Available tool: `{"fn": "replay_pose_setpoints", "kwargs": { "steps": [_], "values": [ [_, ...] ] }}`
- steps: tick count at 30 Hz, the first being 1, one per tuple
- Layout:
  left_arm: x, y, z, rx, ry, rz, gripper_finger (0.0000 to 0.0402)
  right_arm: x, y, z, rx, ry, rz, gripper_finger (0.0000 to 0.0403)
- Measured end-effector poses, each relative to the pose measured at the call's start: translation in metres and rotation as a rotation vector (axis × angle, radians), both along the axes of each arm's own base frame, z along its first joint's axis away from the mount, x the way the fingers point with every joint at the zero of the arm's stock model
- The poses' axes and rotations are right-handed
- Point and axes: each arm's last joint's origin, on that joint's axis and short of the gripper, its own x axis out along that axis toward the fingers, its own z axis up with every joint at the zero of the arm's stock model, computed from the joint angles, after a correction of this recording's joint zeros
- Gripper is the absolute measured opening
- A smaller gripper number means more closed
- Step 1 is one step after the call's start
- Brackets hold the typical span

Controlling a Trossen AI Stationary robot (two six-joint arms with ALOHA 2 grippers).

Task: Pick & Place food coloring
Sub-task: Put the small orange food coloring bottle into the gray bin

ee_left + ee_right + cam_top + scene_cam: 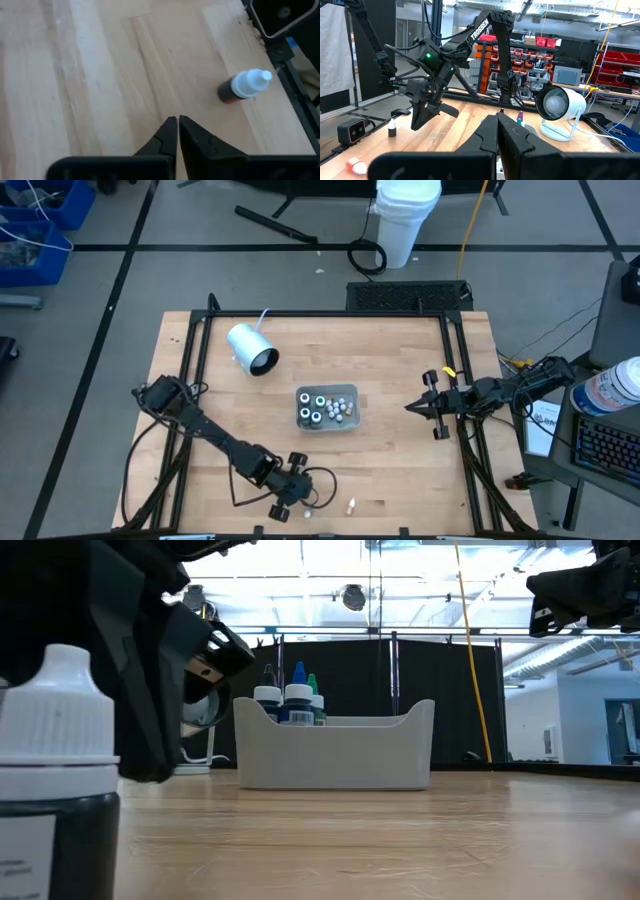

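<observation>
Beside the left gripper (177,125), a food coloring bottle (244,86) lies untouched; jaws closed, empty.

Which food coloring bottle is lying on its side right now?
The loose bottle on the bare table to the right of the left gripper: white and red, tipped flat. The others stand upright, all but one in the grey tray.

The left arm (485,25) bears the white word "TROSSEN".
</observation>
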Motion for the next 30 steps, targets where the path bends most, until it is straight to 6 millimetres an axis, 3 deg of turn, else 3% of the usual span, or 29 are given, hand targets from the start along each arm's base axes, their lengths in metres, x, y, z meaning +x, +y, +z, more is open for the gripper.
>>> {"fn": "replay_pose_setpoints", "kwargs": {
  "steps": [5,13,20,22,25,30],
  "values": [
    [0.000,0.001,0.007,-0.026,-0.010,0.030,0.0067,0.000,0.000,0.000,0.000,0.000,0.001,0.0000],
    [-0.002,0.001,0.044,-0.116,-0.128,0.109,0.0148,0.000,0.000,-0.001,-0.002,0.008,0.001,0.0000],
    [-0.009,-0.012,0.050,-0.094,-0.205,0.047,0.0161,0.002,0.001,-0.003,0.059,0.045,0.018,0.0000],
    [-0.009,-0.012,0.050,-0.092,-0.207,0.062,0.0161,0.003,0.004,-0.003,0.094,0.129,0.043,0.0000],
    [-0.011,-0.014,0.050,-0.097,-0.202,0.086,0.0161,0.006,0.013,0.018,0.149,0.222,0.122,0.0000],
    [-0.018,-0.022,0.049,-0.060,-0.216,0.021,0.0161,0.015,0.042,0.024,0.225,0.816,0.091,0.0000]
  ]
}}
